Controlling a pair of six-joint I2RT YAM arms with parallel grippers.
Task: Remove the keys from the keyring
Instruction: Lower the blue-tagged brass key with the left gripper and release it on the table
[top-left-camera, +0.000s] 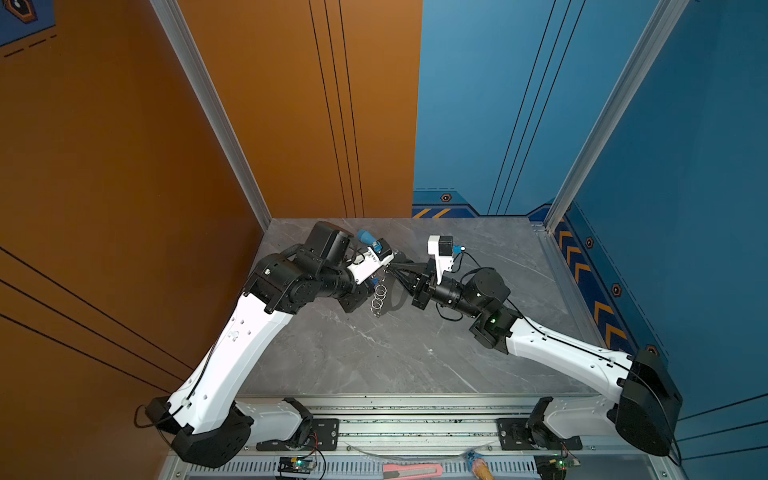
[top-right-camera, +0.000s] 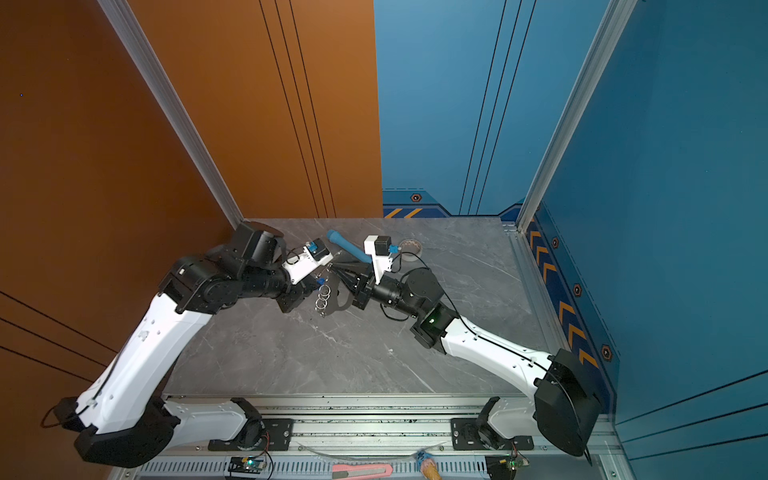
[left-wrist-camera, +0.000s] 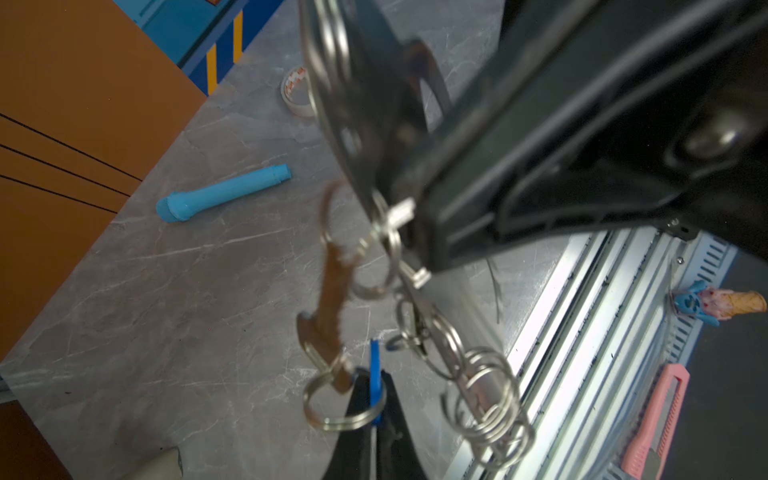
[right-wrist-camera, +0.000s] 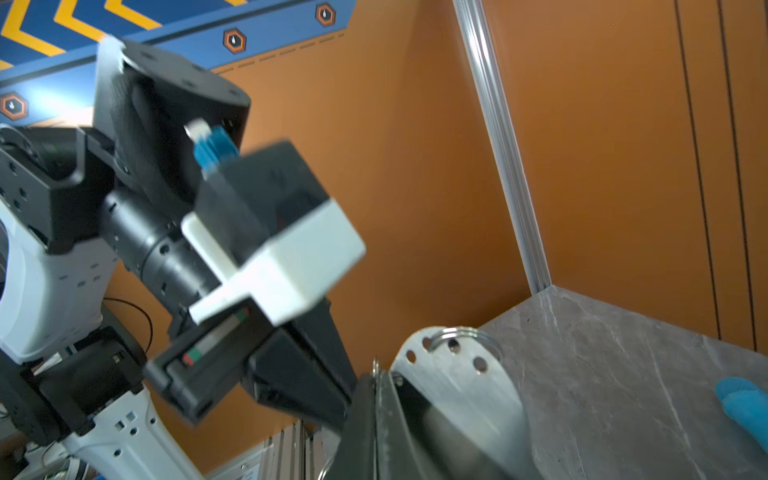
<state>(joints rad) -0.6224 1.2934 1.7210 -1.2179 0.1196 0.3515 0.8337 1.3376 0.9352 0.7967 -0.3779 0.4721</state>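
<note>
Nowhere near finished, judging by this. Got both arms meeting in mid-air above the table (top-left-camera: 374, 357). Got the right gripper (right-wrist-camera: 376, 384) clamped tight on the edge of the keyring (right-wrist-camera: 457, 386), with the plate held on edge, clear of the marble. Got the left gripper (left-wrist-camera: 372, 388) squeezed closed as well, pinching the blue tag (left-wrist-camera: 375, 365) end of the keys (left-wrist-camera: 328, 307), right at a split ring. Can trace a chain in the left wrist view: ring on the plate, then a key, then another ring, then the tag down in the grip. So, not one key off yet, as far as can be told. Can also spot a row of bare-looking wire rings (left-wrist-camera: 490, 399) dangling from the plate edge. Leaves basically the whole job, by the look of it: work a split ring open, slide the bunch off, put both pieces down. Worth ignoring the blue tube (left-wrist-camera: 224, 193) and the tape roll (left-wrist-camera: 295, 93) lying further back on the table.
</note>
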